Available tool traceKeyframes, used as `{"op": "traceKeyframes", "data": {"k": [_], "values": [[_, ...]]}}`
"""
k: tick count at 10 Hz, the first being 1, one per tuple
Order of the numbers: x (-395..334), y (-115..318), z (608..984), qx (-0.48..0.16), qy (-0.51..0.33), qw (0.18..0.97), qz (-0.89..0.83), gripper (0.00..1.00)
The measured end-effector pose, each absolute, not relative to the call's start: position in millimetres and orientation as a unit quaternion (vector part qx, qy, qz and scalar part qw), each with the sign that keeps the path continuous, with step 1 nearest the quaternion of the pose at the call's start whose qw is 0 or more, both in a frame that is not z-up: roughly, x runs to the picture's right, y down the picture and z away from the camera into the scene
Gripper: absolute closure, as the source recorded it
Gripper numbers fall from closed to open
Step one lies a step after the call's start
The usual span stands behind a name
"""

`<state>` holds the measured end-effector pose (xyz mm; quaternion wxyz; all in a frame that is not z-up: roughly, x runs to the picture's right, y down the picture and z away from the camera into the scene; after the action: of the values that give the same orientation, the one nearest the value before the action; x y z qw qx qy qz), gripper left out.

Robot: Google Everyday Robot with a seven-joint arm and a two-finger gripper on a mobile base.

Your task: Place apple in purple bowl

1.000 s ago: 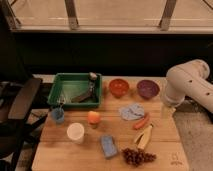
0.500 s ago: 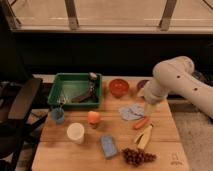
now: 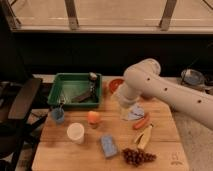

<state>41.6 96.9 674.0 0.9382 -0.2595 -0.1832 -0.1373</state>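
No legible text or labels, hand [image 3: 125, 113] low over table [image 3: 60, 150]

apple [image 3: 93, 118] on table [image 3: 50, 147], pincer [image 3: 124, 114] to its right, tray [image 3: 75, 103] behind it, cup [image 3: 76, 133] in front-left

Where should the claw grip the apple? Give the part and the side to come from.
Probably best to take the apple across its widest middle, coming from straight above: it is round, sits free on the table, and the white cup stands close at its front-left. The claw hangs to its right, beneath the arm.
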Motion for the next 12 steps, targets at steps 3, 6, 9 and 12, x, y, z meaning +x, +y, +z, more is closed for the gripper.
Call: {"op": "traceKeyframes", "data": {"k": [3,6,9,12], "values": [[31,100,673,-0.259,-0.189,0.936,-0.146,0.35],[32,100,673,-0.259,-0.187,0.937,-0.144,0.35],[12,102,686,-0.251,-0.217,0.933,-0.139,0.35],[-31,107,707,-0.25,-0.268,0.921,-0.133,0.35]]}}
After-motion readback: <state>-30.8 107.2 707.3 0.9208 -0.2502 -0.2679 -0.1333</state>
